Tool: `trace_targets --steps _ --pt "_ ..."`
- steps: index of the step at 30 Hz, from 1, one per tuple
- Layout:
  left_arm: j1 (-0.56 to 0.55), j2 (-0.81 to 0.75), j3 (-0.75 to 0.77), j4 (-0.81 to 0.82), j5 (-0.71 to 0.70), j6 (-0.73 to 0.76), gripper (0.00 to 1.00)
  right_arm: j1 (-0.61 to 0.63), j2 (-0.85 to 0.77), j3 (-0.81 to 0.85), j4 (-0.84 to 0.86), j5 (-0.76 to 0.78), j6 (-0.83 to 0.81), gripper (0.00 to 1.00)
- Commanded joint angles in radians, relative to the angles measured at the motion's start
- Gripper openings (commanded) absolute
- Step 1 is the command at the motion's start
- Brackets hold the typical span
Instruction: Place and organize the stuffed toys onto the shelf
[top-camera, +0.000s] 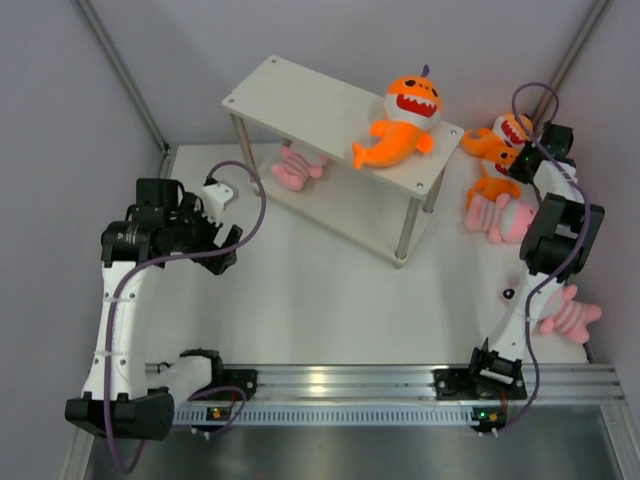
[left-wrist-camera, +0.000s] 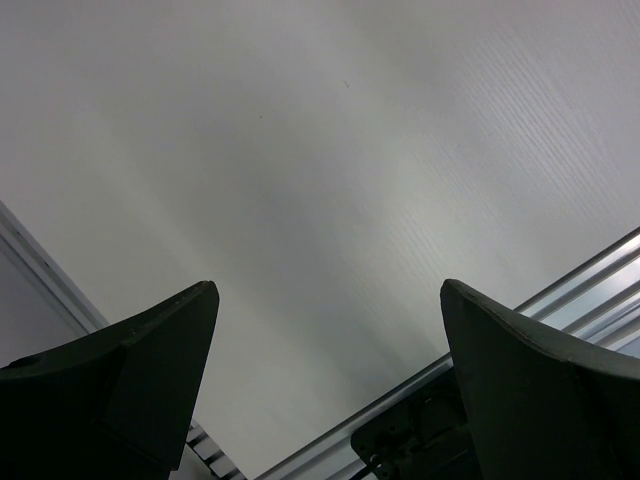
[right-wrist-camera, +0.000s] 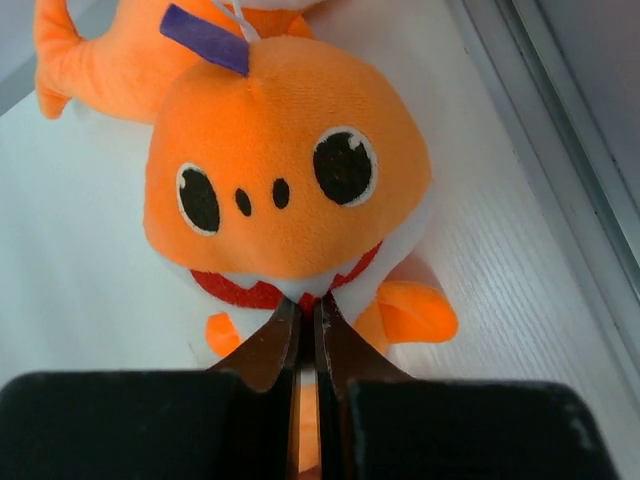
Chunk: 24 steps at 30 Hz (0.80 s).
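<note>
The white two-tier shelf (top-camera: 300, 100) stands at the back centre. One orange shark plush (top-camera: 405, 125) lies on its top tier, and a pink striped plush (top-camera: 295, 168) lies on the lower tier. Two more orange plushes (top-camera: 497, 140) lie right of the shelf. My right gripper (top-camera: 520, 160) is among them. In the right wrist view it (right-wrist-camera: 305, 305) is shut on the red-and-white mouth of one orange shark plush (right-wrist-camera: 285, 180), and the other orange plush (right-wrist-camera: 100, 60) lies behind it. My left gripper (top-camera: 228, 215) is open and empty left of the shelf, and its jaws (left-wrist-camera: 330, 300) stand wide apart.
A pink plush (top-camera: 500, 218) lies just near of the orange pair. Another pink plush (top-camera: 570, 318) lies at the right edge beside the right arm. The metal rail (top-camera: 330, 380) with the arm bases runs along the near edge. Grey walls close in the back and sides.
</note>
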Motion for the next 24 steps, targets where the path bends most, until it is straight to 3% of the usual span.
trace_targets --steps 1,9,13,16,19,24 --pt "-0.003 -0.001 0.034 -0.002 0.009 0.004 0.99 0.003 -0.181 -0.03 0.064 0.031 0.006 0.0" --pt "-0.003 -0.026 0.023 -0.002 0.009 0.01 0.99 0.004 -0.65 -0.121 0.081 0.117 0.135 0.0" --pt "-0.003 -0.043 0.031 -0.002 0.02 0.014 0.99 0.012 -0.834 -0.035 0.029 0.129 0.155 0.0" --pt "-0.003 -0.055 0.035 -0.004 0.027 0.014 0.99 0.051 -0.882 0.077 -0.032 0.126 0.149 0.0" --pt "-0.003 -0.067 0.037 -0.002 0.041 0.014 0.99 0.182 -0.91 0.181 -0.055 0.14 0.15 0.0" --pt "-0.003 -0.09 0.032 -0.004 0.053 0.01 0.99 0.55 -0.84 0.308 -0.017 0.2 0.204 0.0"
